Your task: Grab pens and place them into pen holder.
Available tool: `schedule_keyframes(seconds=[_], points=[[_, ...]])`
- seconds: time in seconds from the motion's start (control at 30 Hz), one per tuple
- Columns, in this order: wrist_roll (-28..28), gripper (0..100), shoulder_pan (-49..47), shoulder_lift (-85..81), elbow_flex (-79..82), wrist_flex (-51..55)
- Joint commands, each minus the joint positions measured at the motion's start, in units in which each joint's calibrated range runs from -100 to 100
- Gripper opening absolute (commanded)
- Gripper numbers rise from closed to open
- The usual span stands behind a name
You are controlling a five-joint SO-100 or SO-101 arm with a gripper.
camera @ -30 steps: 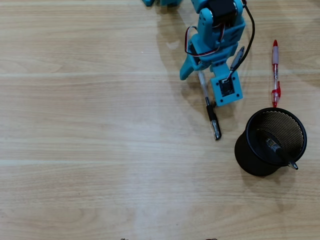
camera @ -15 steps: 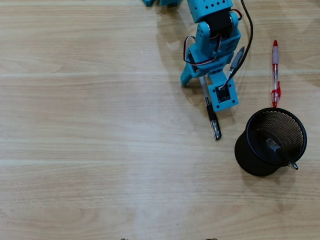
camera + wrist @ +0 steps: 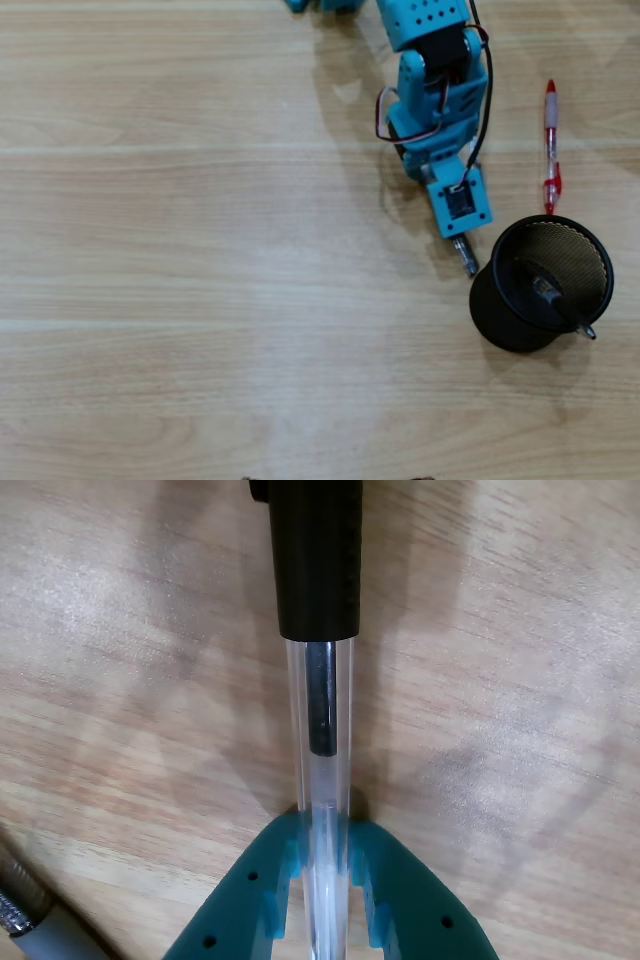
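Note:
My gripper (image 3: 320, 825) is shut on the clear barrel of a pen (image 3: 324, 750) with a black cap (image 3: 318, 560). In the overhead view the gripper (image 3: 457, 228) is mostly hidden under the teal wrist. Only the pen's dark end (image 3: 466, 260) sticks out, just left of the pen holder (image 3: 492, 305). The holder is a black mesh cup with one pen (image 3: 555, 295) leaning inside. A red-and-clear pen (image 3: 550, 145) lies on the table above the holder. A grey pen (image 3: 35, 925) shows at the wrist view's bottom left corner.
The teal arm (image 3: 435, 60) reaches down from the top edge of the overhead view, with a black cable beside it. The light wood table (image 3: 200, 250) stretches to the left and below the arm.
The gripper has closed on the clear pen and swung it right, so its end now sits by the holder's rim. The red pen and holder have not moved.

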Motion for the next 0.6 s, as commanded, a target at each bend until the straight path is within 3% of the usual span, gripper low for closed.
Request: schedule_keyframes(seconds=[0.0,0.37,0.57], points=[[0.1,2,2.5,-1.0,-0.4,0.2],[0.6,2,15.4,-20.9,-5.1,-2.2],[-0.1,2,9.9,-21.1,-19.9,-22.4]])
